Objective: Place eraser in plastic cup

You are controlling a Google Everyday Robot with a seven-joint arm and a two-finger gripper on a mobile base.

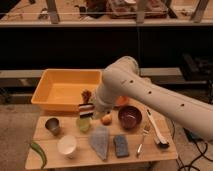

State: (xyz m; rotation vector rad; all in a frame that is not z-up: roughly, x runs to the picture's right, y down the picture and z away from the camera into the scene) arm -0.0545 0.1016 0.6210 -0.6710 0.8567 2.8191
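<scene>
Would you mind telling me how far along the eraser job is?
Done: the claw is shut on the small dark striped eraser. In hand: it hangs well above the translucent pale green plastic cup. Left: lowering and releasing it inside.

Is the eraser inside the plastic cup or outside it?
Outside. The shut hand holds the eraser well above the plastic cup.

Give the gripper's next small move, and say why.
Probably keep lowering toward the cup. The gripper, shut on the eraser, is still well above the plastic cup, so the eraser has to come down to its mouth.
</scene>
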